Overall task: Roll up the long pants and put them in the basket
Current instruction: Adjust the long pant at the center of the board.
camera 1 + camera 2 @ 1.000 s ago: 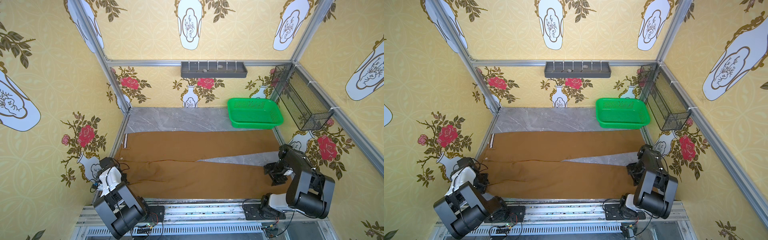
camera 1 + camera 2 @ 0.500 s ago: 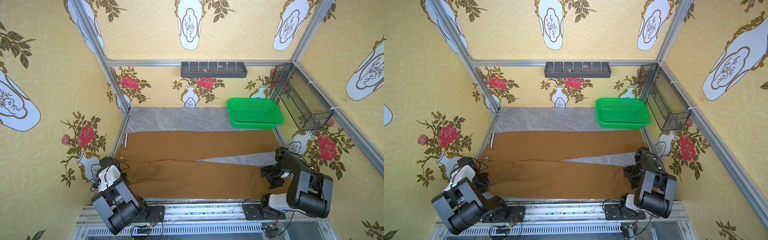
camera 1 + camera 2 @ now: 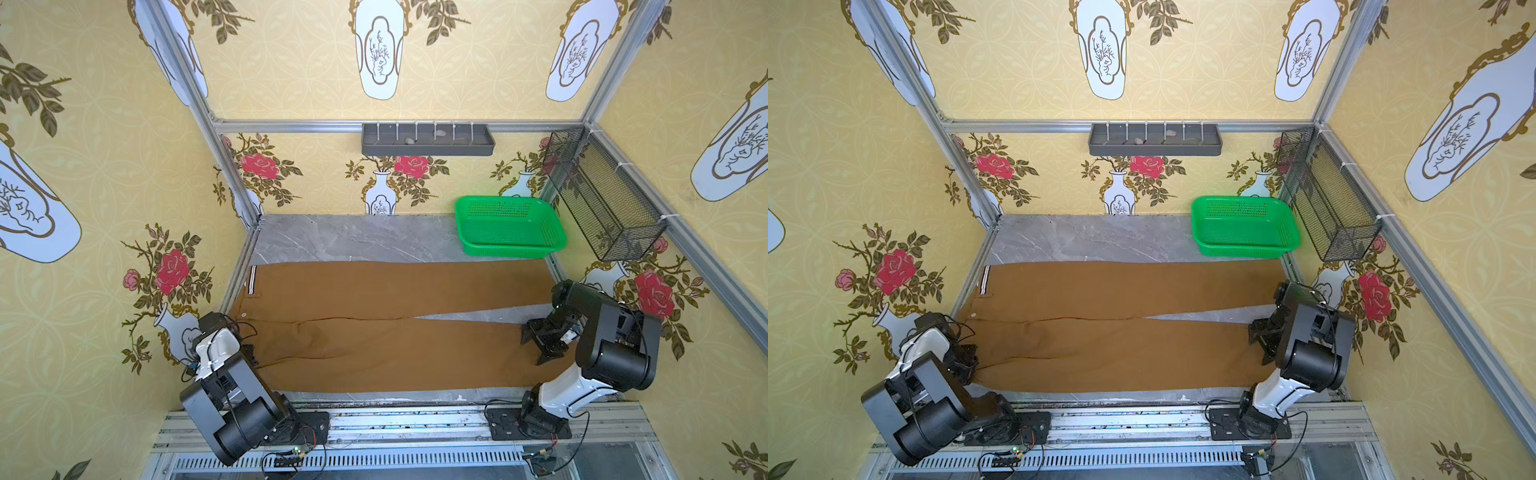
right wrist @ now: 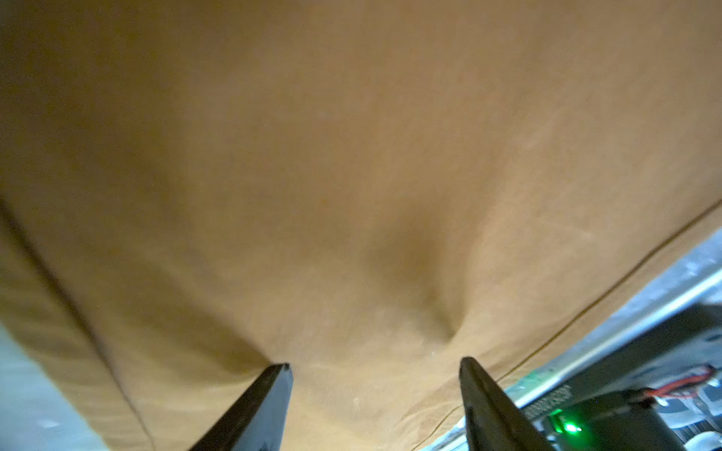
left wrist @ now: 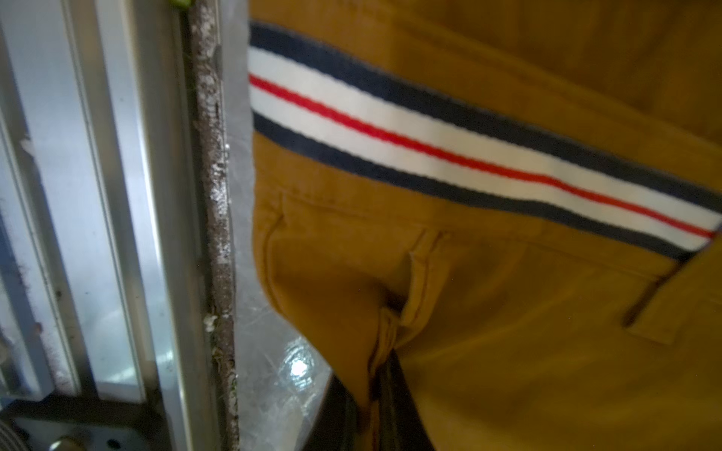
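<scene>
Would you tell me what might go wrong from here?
The left gripper pinches only a small fold of the pants near the waistband; it may slip out. The right gripper stands open on the near leg alone, with the far leg spread apart, so a roll could come out skewed.

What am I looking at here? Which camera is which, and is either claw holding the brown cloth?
Two small robot arms stand at a table's front edge, each ending in a two-finger gripper. The two wide pictures come from one overhead stereo camera; the close-ups come from cameras on the wrists. On the grey table lie the long pants, spread flat, with a green basket in the far corner. The left gripper is shut on cloth near the striped waistband. The right gripper is open, tips at the near leg's end, gripping nothing.
</scene>
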`<state>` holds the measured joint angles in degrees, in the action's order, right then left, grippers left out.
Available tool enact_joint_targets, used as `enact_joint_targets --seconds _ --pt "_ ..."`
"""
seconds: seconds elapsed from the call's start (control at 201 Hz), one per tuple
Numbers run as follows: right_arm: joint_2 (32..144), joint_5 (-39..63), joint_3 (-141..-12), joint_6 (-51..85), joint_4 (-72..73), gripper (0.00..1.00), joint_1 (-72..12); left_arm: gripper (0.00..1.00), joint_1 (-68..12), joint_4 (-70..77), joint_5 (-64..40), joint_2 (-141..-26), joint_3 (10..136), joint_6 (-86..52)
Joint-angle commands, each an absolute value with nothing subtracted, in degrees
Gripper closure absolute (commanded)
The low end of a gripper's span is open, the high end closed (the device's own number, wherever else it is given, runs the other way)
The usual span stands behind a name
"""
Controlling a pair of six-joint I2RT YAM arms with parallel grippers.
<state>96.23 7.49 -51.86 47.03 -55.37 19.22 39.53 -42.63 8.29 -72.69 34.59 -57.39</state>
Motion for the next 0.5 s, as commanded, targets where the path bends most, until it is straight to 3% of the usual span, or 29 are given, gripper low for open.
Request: enact_joint_targets --seconds 0.0,0.12,0.249,0.493 --pt "100.5 4.6 -55.5 47.9 -37.4 0.29 19.2 1.00 39.6 -42.6 6.5 -73.7 34.8 -57.4" --pt "104.7 8.4 -60.0 47.1 -35.2 0.31 19.2 1.00 39.6 -42.3 5.6 -75.2 35.3 -57.9" --pt "106.0 10.8 -64.5 43.9 -36.0 0.40 18.8 1.00 39.6 -41.8 5.2 -76.1 35.2 -57.9" --pt "90.2 -5.7 -67.0 39.5 -47.0 0.34 11.9 1.00 39.6 -40.7 4.3 -76.2 34.6 -58.1"
